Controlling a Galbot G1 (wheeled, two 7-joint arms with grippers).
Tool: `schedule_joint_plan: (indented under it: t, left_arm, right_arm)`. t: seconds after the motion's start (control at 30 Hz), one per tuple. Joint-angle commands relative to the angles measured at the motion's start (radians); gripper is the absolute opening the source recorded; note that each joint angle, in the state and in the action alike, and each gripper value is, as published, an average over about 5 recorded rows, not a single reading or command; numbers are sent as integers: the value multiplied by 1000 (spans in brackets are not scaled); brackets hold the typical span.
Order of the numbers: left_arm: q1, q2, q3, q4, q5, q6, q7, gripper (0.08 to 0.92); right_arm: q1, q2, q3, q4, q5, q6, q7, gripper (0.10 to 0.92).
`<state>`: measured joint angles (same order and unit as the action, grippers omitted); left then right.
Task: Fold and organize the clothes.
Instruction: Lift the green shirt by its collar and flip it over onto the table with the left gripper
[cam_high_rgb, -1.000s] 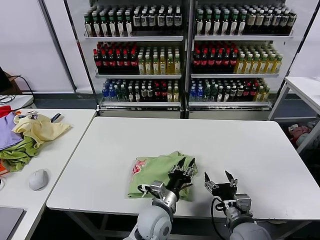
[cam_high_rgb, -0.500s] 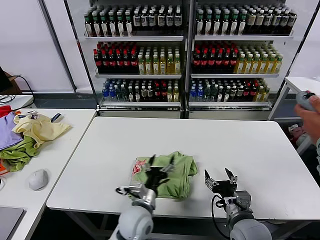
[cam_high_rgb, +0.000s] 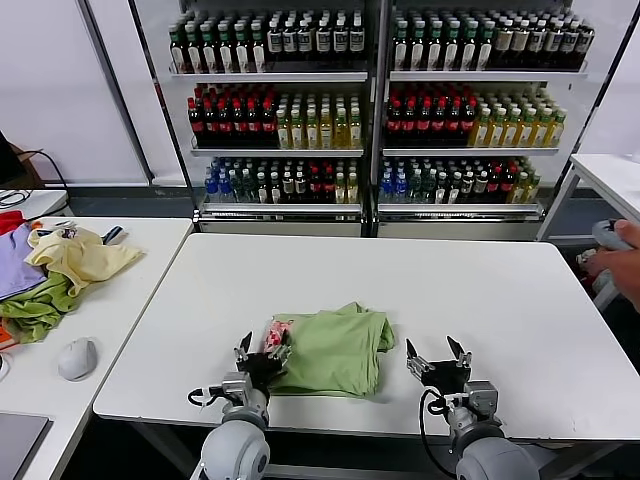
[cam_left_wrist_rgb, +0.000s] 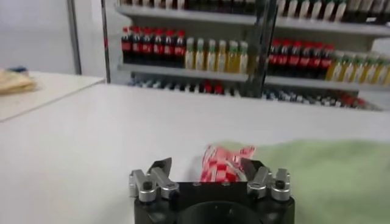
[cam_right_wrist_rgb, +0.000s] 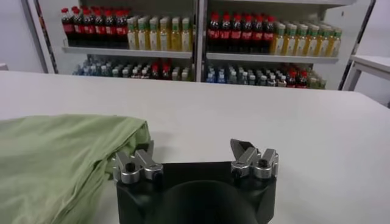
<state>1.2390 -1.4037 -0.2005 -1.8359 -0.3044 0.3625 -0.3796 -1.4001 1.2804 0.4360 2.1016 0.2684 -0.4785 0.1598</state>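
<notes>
Light green T-shirt (cam_high_rgb: 332, 350) lies folded on white surface (cam_high_rgb: 480, 290), near edge, centre. Left tool (cam_high_rgb: 262, 354) open at left hem; right tool (cam_high_rgb: 434, 357) open, just right. Soft, light, limp: pinch doubled edge.

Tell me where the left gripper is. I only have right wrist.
Observer: Left gripper is at the shirt's left edge, open, holding nothing.
Operator: Print showing?
Observer: Yes, the red-and-white print peeks out at that edge, just beyond the gripper.
Operator: Anything off the main table?
Observer: A heap of clothes and a mouse lie on the side table to the left.
</notes>
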Motion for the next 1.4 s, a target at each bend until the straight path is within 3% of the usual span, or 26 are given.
schedule_joint_plan:
  t: [0.03,0.33,0.63,0.87,1.03,1.2,1.4]
  left_arm:
    - [26,9,14,6,-44,79,-19,619]
    - [-2,15,-28,-11,-236,69,5,386]
    - [-11,92,-249,-155,-540,19,20,123]
    - [-63,213,-498,-209,-743,36,23,109]
    - [-94,283,-587,-243,-787,70,30,109]
    - [-113,277,-483,-317,-707,85,41,109]
    - [-179,154,-133,-278,-460,73,47,108]
  right_arm:
    - [-3,2,3,6,-1,0,0,823]
    - [0,-2,7,19,0,-4,3,823]
    - [3,3,5,22,0,-1,3,823]
    - [19,7,-5,16,2,2,2,823]
    - [33,11,-13,12,3,4,3,823]
    - [36,15,-12,17,4,7,2,823]
    - [27,32,-7,25,2,9,3,823]
